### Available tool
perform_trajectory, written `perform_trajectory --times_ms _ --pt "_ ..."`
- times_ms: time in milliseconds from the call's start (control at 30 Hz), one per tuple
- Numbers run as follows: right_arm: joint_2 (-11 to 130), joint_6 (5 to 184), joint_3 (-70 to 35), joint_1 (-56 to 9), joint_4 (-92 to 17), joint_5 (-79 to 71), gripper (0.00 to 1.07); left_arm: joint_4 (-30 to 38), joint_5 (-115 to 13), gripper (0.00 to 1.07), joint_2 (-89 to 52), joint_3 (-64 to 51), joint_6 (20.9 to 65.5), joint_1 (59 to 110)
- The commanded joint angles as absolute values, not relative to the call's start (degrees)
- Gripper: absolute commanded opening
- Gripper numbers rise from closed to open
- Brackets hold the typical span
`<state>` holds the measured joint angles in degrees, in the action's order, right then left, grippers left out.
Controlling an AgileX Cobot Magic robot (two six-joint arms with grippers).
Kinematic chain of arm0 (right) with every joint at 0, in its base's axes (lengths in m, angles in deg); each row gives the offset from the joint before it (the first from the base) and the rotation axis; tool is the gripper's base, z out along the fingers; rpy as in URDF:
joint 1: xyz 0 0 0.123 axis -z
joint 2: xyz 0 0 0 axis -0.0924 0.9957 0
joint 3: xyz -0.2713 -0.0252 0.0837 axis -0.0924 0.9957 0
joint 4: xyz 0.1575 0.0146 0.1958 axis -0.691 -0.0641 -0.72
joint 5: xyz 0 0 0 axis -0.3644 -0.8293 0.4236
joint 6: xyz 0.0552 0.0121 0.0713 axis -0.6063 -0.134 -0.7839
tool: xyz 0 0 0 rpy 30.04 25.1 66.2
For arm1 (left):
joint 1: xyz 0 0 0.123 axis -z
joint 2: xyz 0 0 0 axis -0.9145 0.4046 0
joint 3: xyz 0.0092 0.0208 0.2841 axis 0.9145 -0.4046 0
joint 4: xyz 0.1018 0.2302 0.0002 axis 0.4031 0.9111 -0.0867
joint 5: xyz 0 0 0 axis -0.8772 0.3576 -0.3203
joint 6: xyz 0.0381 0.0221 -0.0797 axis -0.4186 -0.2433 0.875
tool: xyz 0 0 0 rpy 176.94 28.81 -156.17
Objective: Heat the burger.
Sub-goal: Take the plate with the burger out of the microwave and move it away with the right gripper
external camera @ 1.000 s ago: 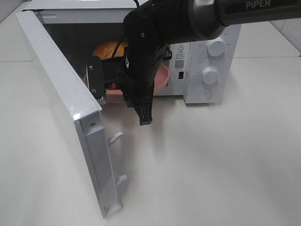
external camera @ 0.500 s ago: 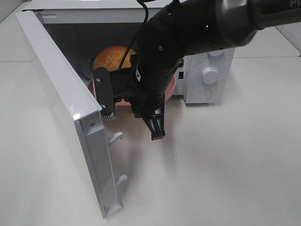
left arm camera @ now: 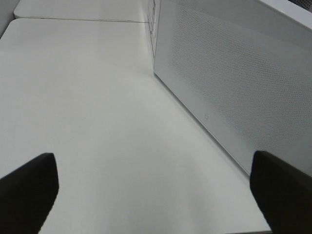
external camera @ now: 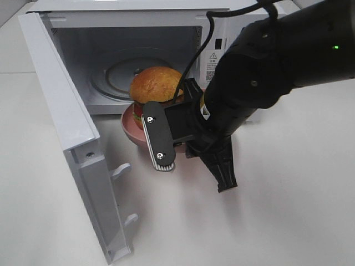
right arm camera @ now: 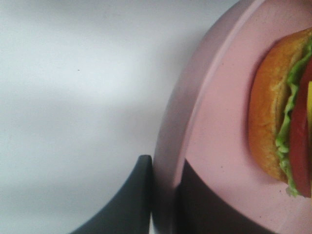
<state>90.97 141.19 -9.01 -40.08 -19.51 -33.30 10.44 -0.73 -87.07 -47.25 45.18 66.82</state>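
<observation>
Pinching the rim of the pink plate (right arm camera: pixel 170 161), the right claw (right arm camera: pixel 163 195) carries the burger (external camera: pixel 156 85) just outside the microwave (external camera: pixel 138 55) mouth, cavity straight beyond it, while the wide-open left claw (left arm camera: pixel 151 190) idles behind the door (left arm camera: pixel 229 87).

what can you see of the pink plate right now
The pink plate is round, smooth and matte with a raised rim, like plastic or ceramic. It carries the burger and sits just outside the open microwave, in front of its cavity. The right gripper has its jaws shut on the rim.
</observation>
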Motion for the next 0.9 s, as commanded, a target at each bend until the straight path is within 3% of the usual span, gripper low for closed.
perform_trajectory --times_ms 33,900 --pt "87.94 140.97 -7.63 -40.13 -18.02 -29.80 0.00 10.62 -0.96 1.00 -87.87 -47.25 45.12 66.71" --pt "63.13 136.38 9.90 -40.13 -18.02 -34.45 0.00 10.62 -0.96 1.00 -87.87 -47.25 45.12 66.71"
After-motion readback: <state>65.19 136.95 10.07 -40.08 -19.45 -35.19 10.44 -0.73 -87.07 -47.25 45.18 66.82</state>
